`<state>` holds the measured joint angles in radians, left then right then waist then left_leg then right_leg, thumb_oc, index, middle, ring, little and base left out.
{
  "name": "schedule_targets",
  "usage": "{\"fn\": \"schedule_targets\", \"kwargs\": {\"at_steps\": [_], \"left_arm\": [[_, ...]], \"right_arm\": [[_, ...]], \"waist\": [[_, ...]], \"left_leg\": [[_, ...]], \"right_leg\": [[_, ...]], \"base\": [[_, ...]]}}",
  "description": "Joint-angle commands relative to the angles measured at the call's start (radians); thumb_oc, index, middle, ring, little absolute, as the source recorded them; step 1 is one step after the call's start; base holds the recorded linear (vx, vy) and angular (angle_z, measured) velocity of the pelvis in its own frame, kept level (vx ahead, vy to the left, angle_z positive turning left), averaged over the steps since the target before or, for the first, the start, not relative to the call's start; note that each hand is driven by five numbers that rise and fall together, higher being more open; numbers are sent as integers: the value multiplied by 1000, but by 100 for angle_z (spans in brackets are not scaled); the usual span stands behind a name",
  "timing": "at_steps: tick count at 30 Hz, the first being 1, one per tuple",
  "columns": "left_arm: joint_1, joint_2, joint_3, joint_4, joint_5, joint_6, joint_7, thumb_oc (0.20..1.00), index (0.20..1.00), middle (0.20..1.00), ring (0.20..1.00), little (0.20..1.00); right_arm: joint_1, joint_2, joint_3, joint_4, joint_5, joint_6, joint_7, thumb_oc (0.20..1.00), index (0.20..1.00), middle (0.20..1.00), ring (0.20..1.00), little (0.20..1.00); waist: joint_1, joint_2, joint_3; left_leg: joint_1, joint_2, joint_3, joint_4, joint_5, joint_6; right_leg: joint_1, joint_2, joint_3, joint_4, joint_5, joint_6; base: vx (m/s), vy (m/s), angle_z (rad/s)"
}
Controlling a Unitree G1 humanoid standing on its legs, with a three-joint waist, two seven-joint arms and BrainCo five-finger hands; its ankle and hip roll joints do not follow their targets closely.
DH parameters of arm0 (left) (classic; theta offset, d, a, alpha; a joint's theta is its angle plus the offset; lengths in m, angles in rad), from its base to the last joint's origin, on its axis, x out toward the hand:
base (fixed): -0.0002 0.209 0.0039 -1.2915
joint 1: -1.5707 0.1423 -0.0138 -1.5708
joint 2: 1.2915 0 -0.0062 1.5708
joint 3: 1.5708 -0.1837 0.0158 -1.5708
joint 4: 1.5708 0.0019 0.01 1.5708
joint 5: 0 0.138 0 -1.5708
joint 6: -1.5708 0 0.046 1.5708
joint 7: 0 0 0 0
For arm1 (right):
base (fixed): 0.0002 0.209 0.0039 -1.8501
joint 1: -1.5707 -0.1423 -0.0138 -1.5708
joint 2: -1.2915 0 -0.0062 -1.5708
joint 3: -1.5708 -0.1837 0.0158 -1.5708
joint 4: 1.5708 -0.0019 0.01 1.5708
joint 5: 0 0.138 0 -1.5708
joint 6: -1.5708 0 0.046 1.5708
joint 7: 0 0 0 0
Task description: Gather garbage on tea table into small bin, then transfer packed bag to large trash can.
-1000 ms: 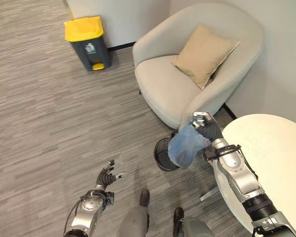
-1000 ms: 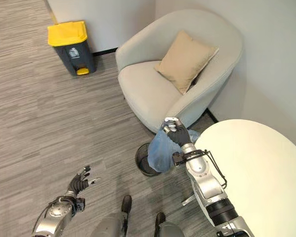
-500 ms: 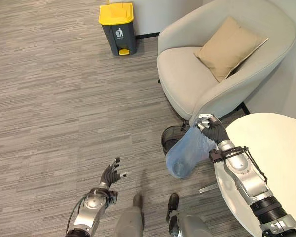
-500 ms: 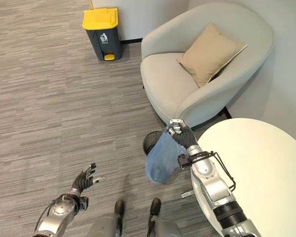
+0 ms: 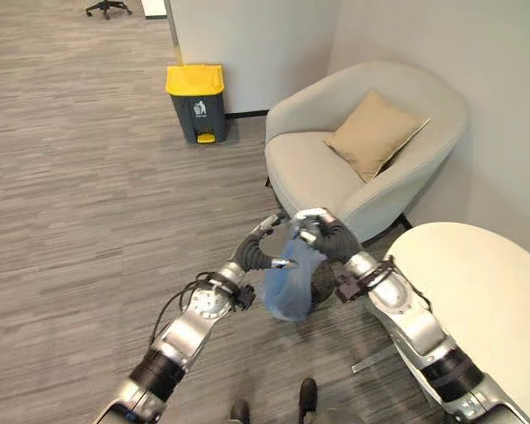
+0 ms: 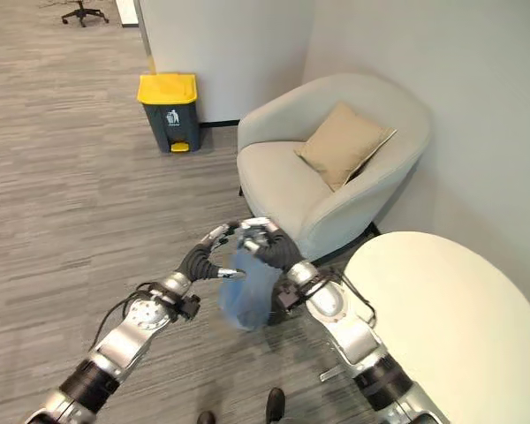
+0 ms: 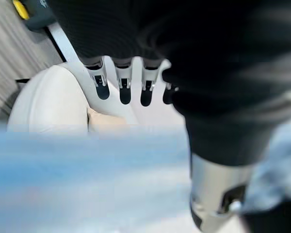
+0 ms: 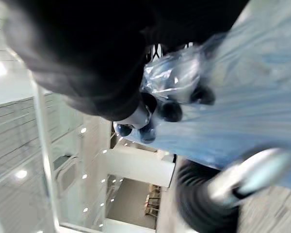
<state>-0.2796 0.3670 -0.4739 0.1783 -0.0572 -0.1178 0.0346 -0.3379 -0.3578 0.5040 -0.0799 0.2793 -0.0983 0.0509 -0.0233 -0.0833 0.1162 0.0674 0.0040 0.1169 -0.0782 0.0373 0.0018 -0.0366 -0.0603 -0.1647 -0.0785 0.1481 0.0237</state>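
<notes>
The right hand [image 5: 318,235] is clenched on the gathered neck of the blue bag [image 5: 287,287], which hangs clear of the floor in front of the armchair [image 5: 362,150], with the small bin [image 5: 322,281] mostly hidden behind it. The left hand [image 5: 258,251] reaches in beside the bag's neck, fingers straight and spread, thumb near the plastic; it grips nothing yet.

The main risk I see is at a handover: if the right hand lets go before the left closes round the neck, the bag drops and may spill. Thin plastic bunched in one fist can also slip or tear under the load. The trash can [image 5: 197,102] stands well apart by the wall, so a swinging bag on the walk over could brush the armchair or work loose. The table [image 5: 486,291] sits at the right.
</notes>
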Motion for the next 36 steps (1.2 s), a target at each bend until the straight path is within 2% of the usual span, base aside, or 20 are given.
{"fn": "schedule_targets", "kwargs": {"at_steps": [1,7,16,28,29,30,36], "left_arm": [[-42,4,-6,60,58,-27,48,1000,1000,1000,1000,1000],[-41,-37,-37,166,108,8,104,1000,1000,1000,1000,1000],[-33,-66,-74,202,132,19,102,1000,1000,1000,1000,1000],[-153,-121,-86,326,184,51,219,1000,1000,1000,1000,1000],[-159,-120,-81,313,176,48,225,395,395,395,395,395],[-160,-120,-75,280,152,34,231,200,200,200,200,200],[-159,-108,-47,187,95,11,241,200,200,200,200,200]], "right_arm": [[-113,39,-21,-21,58,-67,-20,200,200,200,200,200],[-272,102,39,-24,122,-70,-60,200,200,200,200,200],[-311,154,75,-46,178,-79,-63,200,200,200,200,200],[-341,218,168,-64,269,-79,-42,200,200,200,200,200],[-337,219,171,-65,277,-78,-38,200,200,200,200,200],[-330,215,179,-67,281,-76,-32,200,200,200,200,200],[-284,198,179,-57,290,-71,-17,200,200,200,200,200]], "waist": [[1,-8,-28],[20,-21,-35],[33,-30,-42],[20,-30,-45],[19,-30,-45],[19,-29,-46],[14,-23,-48]], "left_leg": [[-47,6,-10,33,-75,-43],[-31,6,-12,34,-85,-37],[-25,8,-15,27,-82,-37],[-22,10,-10,13,-72,-39],[-21,9,-10,13,-72,-38],[-21,9,-11,12,-71,-38],[-16,9,-10,9,-72,-38]], "right_leg": [[67,-8,35,75,-209,76],[82,-6,47,71,-207,74],[88,-5,41,66,-206,73],[84,-8,34,67,-198,74],[84,-8,33,67,-197,74],[85,-9,33,67,-198,74],[87,-11,34,66,-197,74]], "base": [[43,12,-7],[34,14,-3],[0,0,0],[0,0,0],[0,0,0],[0,0,0],[7,0,0]]}}
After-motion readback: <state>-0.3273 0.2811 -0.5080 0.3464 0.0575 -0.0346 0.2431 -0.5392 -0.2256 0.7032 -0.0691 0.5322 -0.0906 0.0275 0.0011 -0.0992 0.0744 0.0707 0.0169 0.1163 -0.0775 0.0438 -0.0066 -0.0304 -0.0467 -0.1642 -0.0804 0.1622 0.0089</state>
